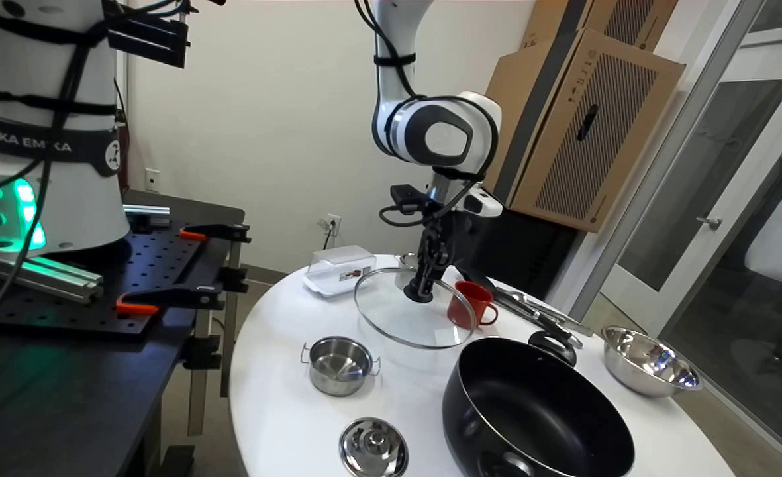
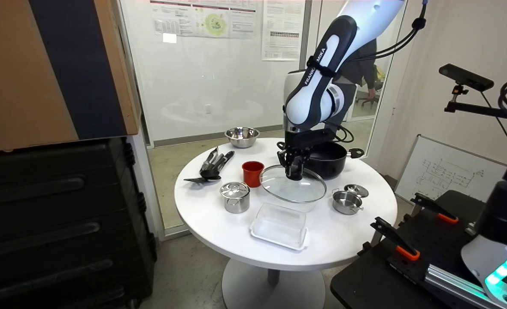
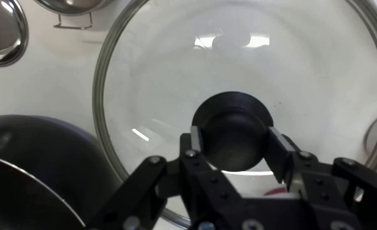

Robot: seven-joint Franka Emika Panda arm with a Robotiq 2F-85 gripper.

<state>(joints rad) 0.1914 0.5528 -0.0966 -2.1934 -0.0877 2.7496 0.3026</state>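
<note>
Black and jointed, the end effector [image 3: 237, 140] clamps the dark knob [image 3: 233, 127] of a clear, round, grey-rimmed glass lid [image 3: 244, 75].

Round clear glass lid [image 3: 239, 76], metal-rimmed, with black central knob [image 3: 233, 137], aloft above the white table [image 2: 210, 210]

the large lid [image 3: 233, 73] is clear, glossy glass with a smooth metal rim [image 3: 98, 86], its knob [image 3: 233, 140] matt black plastic by the look of it. the black pot [image 1: 539, 411] has a satin finish. small pan [image 1: 340, 368], small cover [image 1: 374, 447] and bowl [image 1: 649, 364] are mirror-shiny metal. smooth red mug [image 2: 253, 175], clear plastic box [image 2: 279, 225], smooth white desk [image 1: 271, 371], matt brown cardboard carton [image 1: 576, 165].
</note>
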